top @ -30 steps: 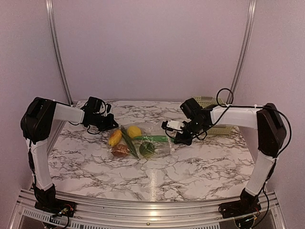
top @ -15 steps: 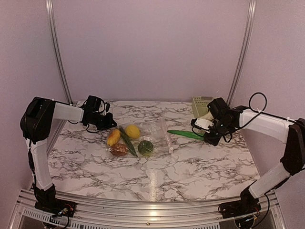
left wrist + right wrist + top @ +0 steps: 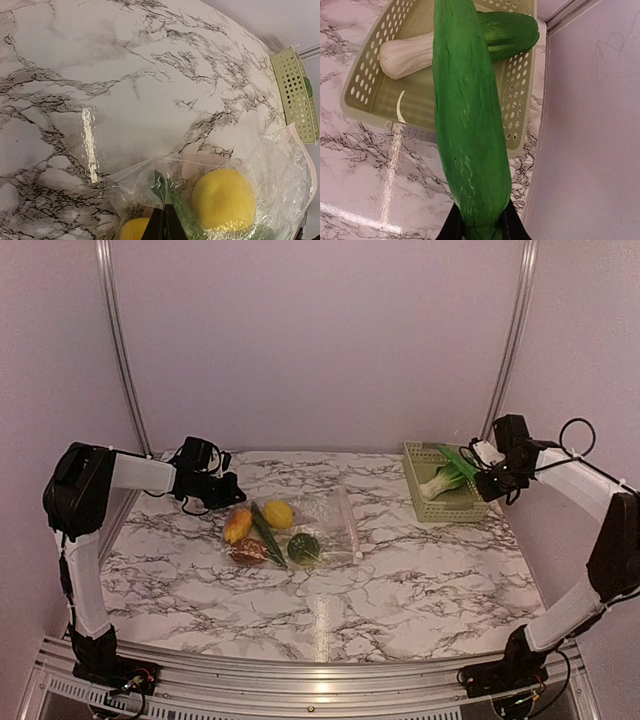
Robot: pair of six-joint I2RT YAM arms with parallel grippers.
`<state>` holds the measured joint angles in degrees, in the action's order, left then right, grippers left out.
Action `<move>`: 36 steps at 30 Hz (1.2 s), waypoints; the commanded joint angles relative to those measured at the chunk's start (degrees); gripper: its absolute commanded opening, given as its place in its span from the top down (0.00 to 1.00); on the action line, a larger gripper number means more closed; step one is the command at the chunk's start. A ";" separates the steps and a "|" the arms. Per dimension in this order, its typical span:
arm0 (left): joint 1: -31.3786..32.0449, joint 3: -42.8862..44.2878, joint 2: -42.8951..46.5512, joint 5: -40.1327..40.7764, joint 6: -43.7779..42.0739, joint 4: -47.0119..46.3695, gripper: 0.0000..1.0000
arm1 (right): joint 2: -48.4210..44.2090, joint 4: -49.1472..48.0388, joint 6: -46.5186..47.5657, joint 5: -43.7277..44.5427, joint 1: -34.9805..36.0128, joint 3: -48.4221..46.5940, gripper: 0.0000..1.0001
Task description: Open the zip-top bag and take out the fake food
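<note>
Two grippers: each closed on something
Left gripper (image 3: 228,492): jaws clenched on the left edge of the zip-top bag (image 3: 325,525)
Fake food: lemon (image 3: 278,514) and green ball (image 3: 303,547) seen inside the bag, mid-table
Right gripper (image 3: 480,462): long green pod (image 3: 467,115) grasped, held above the pale green basket (image 3: 430,510) — a leafy green (image 3: 440,481) is laid inside

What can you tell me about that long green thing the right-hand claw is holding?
The long green pod looks like glossy plastic, finely dimpled, with a faint ridge running lengthwise, narrowing toward its gripped end. The right gripper pinches that end. The rest reaches out over the pale green basket, crossing above a leafy vegetable lying inside. Whether the two touch isn't clear.
</note>
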<state>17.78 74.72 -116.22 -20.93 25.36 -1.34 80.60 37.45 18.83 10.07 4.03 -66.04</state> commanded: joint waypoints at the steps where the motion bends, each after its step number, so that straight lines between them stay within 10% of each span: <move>1: -0.47 1.49 -1.37 0.55 0.53 1.25 1.00 | 12.76 1.99 -12.25 -1.40 -1.69 -11.34 1.00; 12: -0.47 0.95 -1.24 1.15 1.83 0.60 1.00 | 31.99 1.19 -20.44 -12.51 -1.73 -27.29 0.98; 24: -0.47 0.27 -1.63 0.58 2.04 -0.32 1.00 | 34.59 2.93 -18.30 -17.74 -0.92 -33.93 0.57; 36: -0.47 -0.56 -1.20 -1.18 2.23 -2.41 1.00 | 30.05 -4.31 -6.28 -28.42 14.44 -27.58 0.64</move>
<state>17.76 74.96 -116.44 -20.75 27.66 -1.91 113.03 37.08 5.41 -12.91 12.45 -96.75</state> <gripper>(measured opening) 0.002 0.401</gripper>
